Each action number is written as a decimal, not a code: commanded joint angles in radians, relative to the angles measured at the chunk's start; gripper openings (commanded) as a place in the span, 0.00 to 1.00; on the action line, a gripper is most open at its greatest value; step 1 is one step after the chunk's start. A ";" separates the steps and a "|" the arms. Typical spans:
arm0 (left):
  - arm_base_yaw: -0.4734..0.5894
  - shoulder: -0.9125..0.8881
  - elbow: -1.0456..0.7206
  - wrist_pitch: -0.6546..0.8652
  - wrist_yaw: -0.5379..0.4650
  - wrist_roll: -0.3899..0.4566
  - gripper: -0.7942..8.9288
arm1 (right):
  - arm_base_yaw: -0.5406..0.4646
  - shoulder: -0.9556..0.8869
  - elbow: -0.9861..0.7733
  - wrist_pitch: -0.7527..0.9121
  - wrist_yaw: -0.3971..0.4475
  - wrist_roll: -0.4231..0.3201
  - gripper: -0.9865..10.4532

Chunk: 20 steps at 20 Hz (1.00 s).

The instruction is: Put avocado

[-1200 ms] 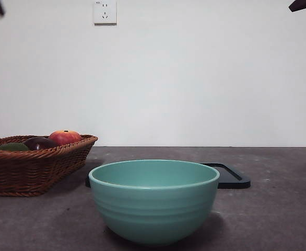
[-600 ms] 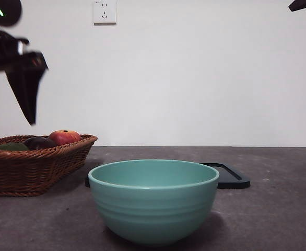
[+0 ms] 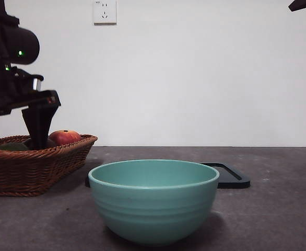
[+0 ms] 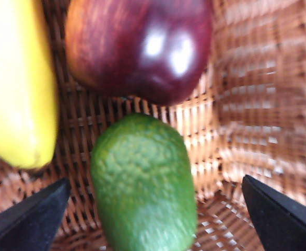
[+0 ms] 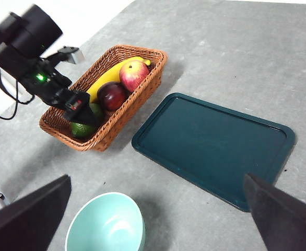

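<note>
Left gripper [image 4: 153,219] hangs low over the basket [image 3: 17,172] with both jaws spread wide, gripping nothing, 1 jaw on either side of the avocado [image 4: 142,183]. That fruit lies on the wicker floor at one end of the basket, with the banana [image 4: 17,83] just beside it, while the dark purple fruit [image 4: 142,47] lies just beyond its far end. It is likely light but firm, with a pebbled skin that should give the pads some bite, though its rounded, tapering form could squirt out of a pinch placed near either tip; taking it across the thick middle, with moderate force, seems safest. In the front view the basket wall hides nearly all of the avocado, leaving only a green sliver, and the dark arm covers the purple fruit, with the apple [image 3: 65,137] showing beside it. The wrist picture is blurred and cuts off the avocado's near end, so I cannot tell how close the jaws are to the basket floor. Further right stand the bowl [image 3: 154,201] and the tray [image 3: 231,177]. Right gripper [image 5: 153,219] waits high above the table, its jaws apart and empty.
</note>
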 commanded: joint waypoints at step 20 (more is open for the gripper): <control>-0.038 -0.092 0.149 -0.216 -0.005 0.007 0.32 | 0.003 0.004 0.017 0.013 -0.002 0.009 0.58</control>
